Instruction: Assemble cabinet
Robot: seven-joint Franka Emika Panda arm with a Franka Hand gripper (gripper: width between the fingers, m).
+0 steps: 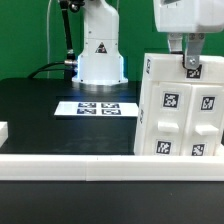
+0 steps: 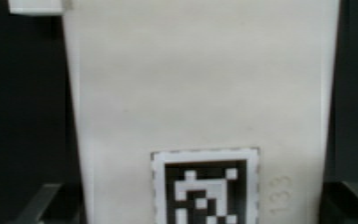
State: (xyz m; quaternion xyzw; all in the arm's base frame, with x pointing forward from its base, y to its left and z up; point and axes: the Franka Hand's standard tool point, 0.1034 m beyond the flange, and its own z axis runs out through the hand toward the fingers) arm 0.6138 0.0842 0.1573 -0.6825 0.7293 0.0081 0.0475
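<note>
The cabinet body (image 1: 180, 115) is a large white box with several black-and-white tags, standing at the exterior view's right. My gripper (image 1: 190, 62) hangs from above with its fingertips at the body's top edge. In the wrist view a long white face of the cabinet body (image 2: 185, 90) with one tag (image 2: 204, 187) fills the middle. My gripper (image 2: 194, 205) straddles it: one dark finger (image 2: 48, 203) lies against one edge, the other finger (image 2: 348, 200) lies against the other edge. The jaws are spread wide.
The white robot base (image 1: 100, 50) stands at the back. The marker board (image 1: 97, 107) lies flat on the black table in front of it. A white rail (image 1: 100, 165) runs along the table's front. A small white piece (image 1: 3, 131) shows at the exterior view's left edge.
</note>
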